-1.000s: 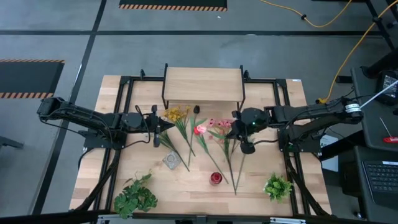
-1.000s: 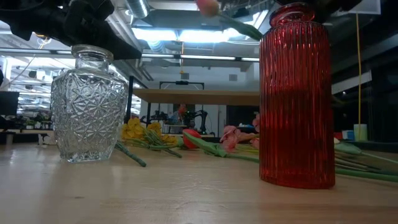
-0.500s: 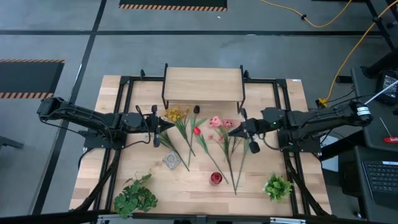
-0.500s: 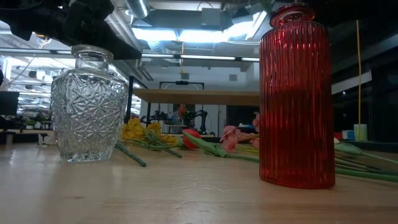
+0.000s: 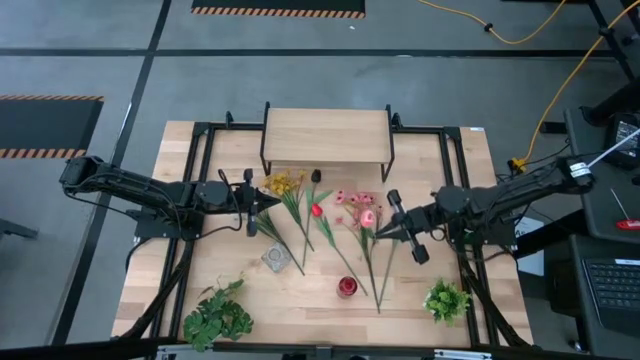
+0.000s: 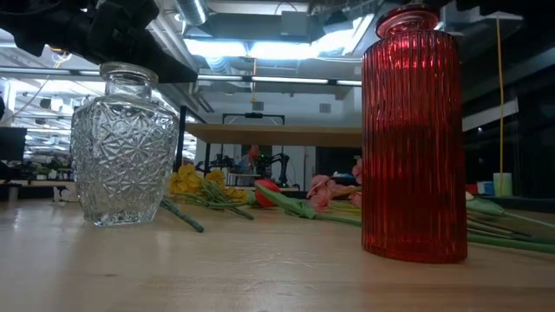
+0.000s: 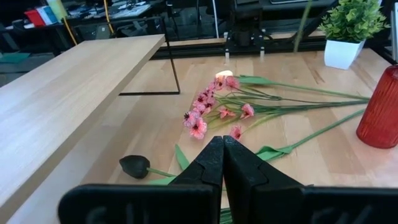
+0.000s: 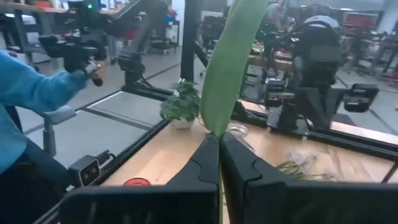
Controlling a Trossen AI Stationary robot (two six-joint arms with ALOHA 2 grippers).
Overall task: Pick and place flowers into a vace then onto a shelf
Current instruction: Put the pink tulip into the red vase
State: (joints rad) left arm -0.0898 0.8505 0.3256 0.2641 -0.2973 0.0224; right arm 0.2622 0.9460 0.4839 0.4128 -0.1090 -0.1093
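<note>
Flower [image 5: 367,218] clamped in right hand [image 5: 377,233], mid-table.

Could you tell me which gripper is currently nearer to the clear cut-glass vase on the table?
The left. The left gripper, shut, hangs just above and behind the clear cut-glass vase. The right gripper, shut on a flower, is farther away, across the scattered flowers.

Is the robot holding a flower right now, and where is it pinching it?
Yes. The right gripper is shut on a pink flower, pinching it by a green leaf. The left gripper is shut and holds nothing.
</note>
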